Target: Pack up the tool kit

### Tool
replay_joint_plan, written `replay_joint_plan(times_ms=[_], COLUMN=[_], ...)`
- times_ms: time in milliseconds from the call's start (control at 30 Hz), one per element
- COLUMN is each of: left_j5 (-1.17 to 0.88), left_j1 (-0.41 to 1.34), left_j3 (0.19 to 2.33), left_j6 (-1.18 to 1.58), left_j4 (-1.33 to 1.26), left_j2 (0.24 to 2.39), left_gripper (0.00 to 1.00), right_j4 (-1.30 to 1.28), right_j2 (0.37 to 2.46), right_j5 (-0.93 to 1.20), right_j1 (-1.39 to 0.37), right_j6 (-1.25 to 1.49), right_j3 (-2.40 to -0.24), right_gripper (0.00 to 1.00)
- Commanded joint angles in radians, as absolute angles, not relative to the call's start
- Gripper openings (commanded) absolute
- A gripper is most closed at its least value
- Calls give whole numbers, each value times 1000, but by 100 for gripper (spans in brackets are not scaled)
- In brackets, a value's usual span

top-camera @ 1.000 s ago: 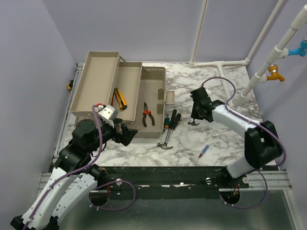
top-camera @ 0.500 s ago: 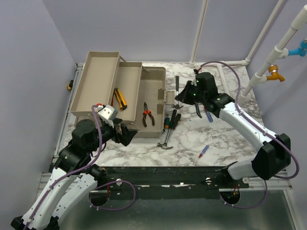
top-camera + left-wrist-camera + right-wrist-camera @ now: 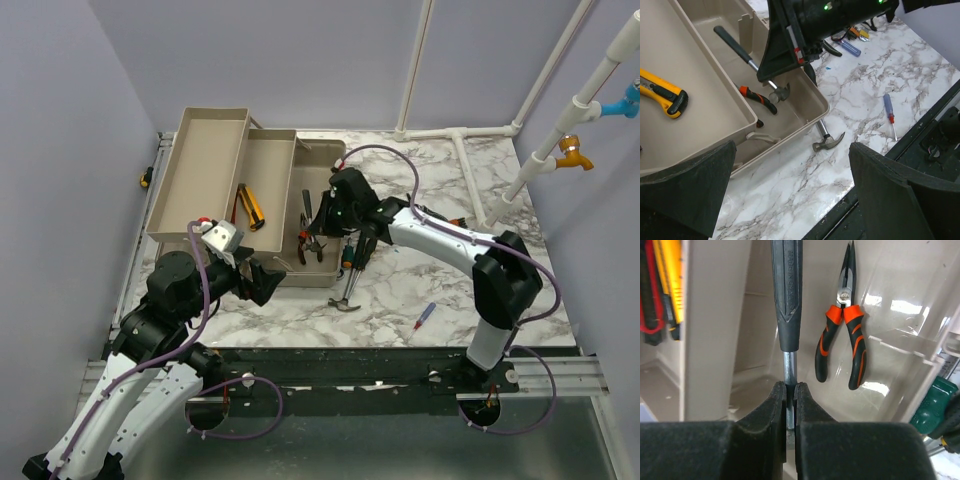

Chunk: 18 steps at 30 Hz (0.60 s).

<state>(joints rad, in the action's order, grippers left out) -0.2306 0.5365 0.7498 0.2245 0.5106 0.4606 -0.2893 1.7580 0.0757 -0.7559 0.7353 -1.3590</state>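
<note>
Toolbox (image 3: pixel 205 175) has loads of room, so my worry is the grip: the right gripper (image 3: pixel 790 395) is pinched only on the thin metal shaft of the hammer (image 3: pixel 786 295), so I reckon it could swivel or slip out and clatter onto the pliers (image 3: pixel 840 340) on the toolbox floor. The right arm stretches over the toolbox's main bin. The left gripper (image 3: pixel 790 197) hovers off the toolbox's front corner, spread wide, holding nothing.
</note>
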Motion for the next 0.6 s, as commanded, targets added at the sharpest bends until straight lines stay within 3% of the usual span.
replay_joint_plan(times_ms=[0, 100, 200, 333, 567], left_j5=[-244, -244, -246, -247, -242], left_j1=[531, 531, 531, 532, 530], left_j3=[756, 756, 756, 757, 758], left_j6=[219, 220, 219, 220, 219], left_j4=[499, 500, 500, 500, 505], left_j2=[446, 442, 440, 437, 441], left_gripper=[98, 98, 98, 98, 98], right_j4=[-238, -241, -248, -286, -346], right_j2=[1812, 1819, 1782, 1690, 1415], right_j5=[40, 33, 6, -75, -230], right_j1=[-776, -782, -783, -783, -783], right_j6=[787, 784, 774, 758, 773], right_j3=[-1406, -1414, -1395, -1344, -1135], right_gripper=[15, 44, 59, 62, 58])
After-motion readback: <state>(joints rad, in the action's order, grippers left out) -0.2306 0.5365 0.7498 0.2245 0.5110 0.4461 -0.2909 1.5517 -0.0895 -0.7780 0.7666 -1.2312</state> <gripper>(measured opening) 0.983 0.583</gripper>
